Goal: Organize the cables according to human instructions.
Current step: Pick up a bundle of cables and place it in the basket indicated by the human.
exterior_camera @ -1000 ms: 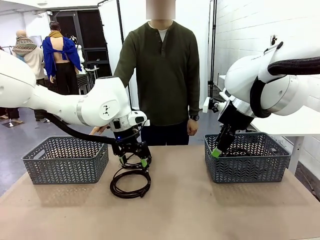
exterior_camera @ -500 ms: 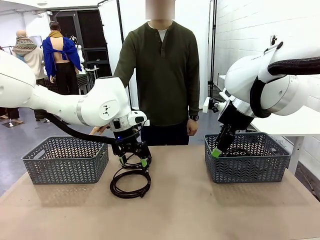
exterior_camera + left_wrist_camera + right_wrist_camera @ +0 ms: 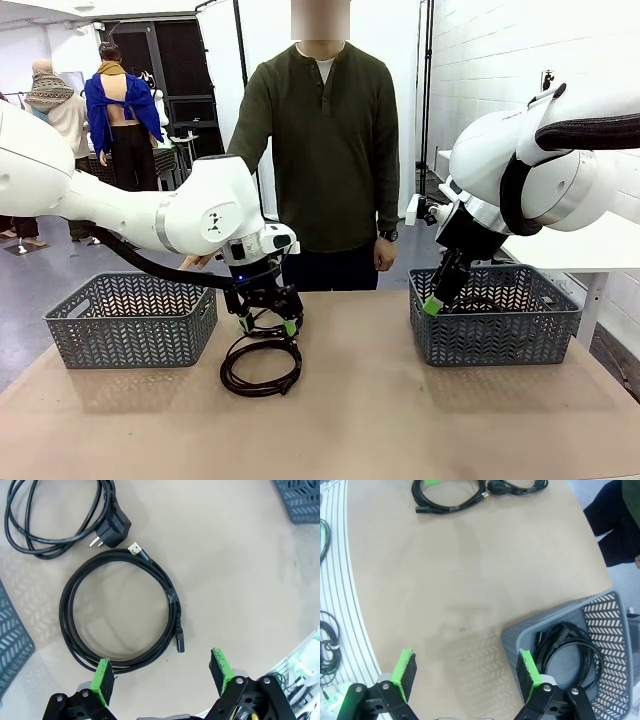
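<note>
A black coiled cable (image 3: 262,372) lies on the table between the two baskets. My left gripper (image 3: 266,324) hangs open just above its far side, touching nothing. In the left wrist view the coil (image 3: 169,596) lies ahead of the open green fingertips (image 3: 103,681), and a second cable with a mains plug (image 3: 112,527) lies beyond it. My right gripper (image 3: 432,302) is open and empty at the near left corner of the right basket (image 3: 495,330). That basket (image 3: 515,639) holds a coiled black cable (image 3: 568,647). The human (image 3: 325,140) stands behind the table with one arm down and the other reaching out by my left arm.
An empty grey lattice basket (image 3: 130,322) stands at the table's left, close to my left arm. Bare tabletop stretches across the front and the middle. In the right wrist view, the two loose cables (image 3: 450,495) lie far off across the table.
My left arm has shifted very slightly above the coil. The cables, the right arm and the person are as they were.
</note>
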Action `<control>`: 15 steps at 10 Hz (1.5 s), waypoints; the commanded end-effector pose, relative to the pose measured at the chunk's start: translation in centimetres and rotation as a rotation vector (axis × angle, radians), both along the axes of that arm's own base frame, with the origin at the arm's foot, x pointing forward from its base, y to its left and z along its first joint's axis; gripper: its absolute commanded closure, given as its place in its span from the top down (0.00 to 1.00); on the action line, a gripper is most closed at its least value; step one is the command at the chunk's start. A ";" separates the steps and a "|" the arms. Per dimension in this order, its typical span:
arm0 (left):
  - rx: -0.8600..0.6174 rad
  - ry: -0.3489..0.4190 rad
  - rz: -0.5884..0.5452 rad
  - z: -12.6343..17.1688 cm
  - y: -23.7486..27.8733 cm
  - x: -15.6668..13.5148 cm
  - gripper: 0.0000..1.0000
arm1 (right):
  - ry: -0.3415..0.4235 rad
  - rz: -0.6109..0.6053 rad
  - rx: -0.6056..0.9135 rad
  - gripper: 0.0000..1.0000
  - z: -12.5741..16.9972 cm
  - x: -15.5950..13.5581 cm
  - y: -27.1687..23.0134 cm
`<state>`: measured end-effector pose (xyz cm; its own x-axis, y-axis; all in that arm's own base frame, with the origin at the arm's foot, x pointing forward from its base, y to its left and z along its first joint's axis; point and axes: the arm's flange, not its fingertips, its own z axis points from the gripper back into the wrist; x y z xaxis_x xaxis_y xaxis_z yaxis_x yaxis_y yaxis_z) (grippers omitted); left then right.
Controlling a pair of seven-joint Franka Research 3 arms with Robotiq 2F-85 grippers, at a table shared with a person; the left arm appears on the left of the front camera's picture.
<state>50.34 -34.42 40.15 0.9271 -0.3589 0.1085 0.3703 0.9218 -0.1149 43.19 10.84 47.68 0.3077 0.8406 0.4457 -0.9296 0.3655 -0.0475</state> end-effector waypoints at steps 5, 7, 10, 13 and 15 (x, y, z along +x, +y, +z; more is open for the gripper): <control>0.111 0.029 0.136 -3.0 -4.1 -1.5 1.00 | 0.004 -0.001 -0.012 1.00 0.1 0.4 0.1; 0.120 0.031 0.182 -4.2 -4.4 -1.7 1.00 | 0.004 -0.001 -0.012 1.00 0.1 0.4 0.1; 0.102 0.053 0.205 -5.1 -4.6 -1.2 1.00 | 0.004 -0.001 -0.012 1.00 0.1 0.4 0.1; 0.101 0.075 0.204 -5.9 -5.2 -0.2 1.00 | 0.004 -0.001 -0.012 1.00 0.1 0.4 0.1; 0.108 0.074 0.226 -6.3 -5.2 0.2 1.00 | 0.004 -0.001 -0.012 1.00 0.1 0.4 0.1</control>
<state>50.14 -39.28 33.72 0.9827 -0.1852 0.0074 0.1853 0.9812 -0.0530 43.19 10.84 47.67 0.3077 0.8406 0.4458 -0.9296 0.3655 -0.0474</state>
